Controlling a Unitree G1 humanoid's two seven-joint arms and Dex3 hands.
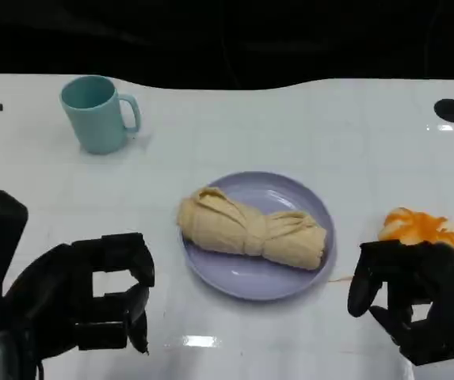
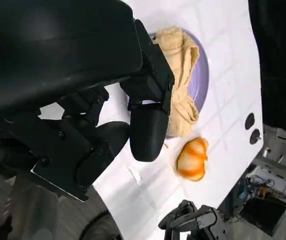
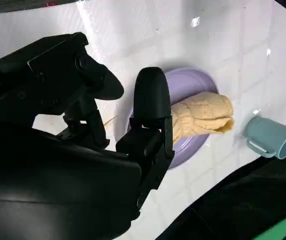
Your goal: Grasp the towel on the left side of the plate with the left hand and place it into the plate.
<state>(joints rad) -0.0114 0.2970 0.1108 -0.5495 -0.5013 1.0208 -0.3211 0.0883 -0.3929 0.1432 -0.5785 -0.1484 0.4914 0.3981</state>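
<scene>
A teal ceramic mug (image 1: 98, 113) stands near the glossy white table's (image 1: 290, 127) far left edge; an orange crumpled object (image 1: 423, 229) lies toward the right edge. The rolled beige towel (image 1: 250, 231) lies on the round lilac plate (image 1: 252, 279). The left hand (image 1: 92, 297) and right hand (image 1: 413, 297) both have their fingers closed, holding nothing.

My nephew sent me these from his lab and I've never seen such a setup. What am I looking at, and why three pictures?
It is a humanoid robot at a white table, photographed at one moment by three cameras. The first camera sits on its head or chest and looks down. The black shapes at the bottom are its own hands: the left hand and the right hand. The other two cameras sit at the wrists, behind each hand, so the big black shell and fingers crowd those tilted pictures.

On the table lies a lilac plate with a rolled beige towel lying in it. A teal mug stands at the far left, and an orange-and-white object, which I can't identify, lies right of the plate. Neither hand holds anything; their fingers are loosely curled above the table.
</scene>
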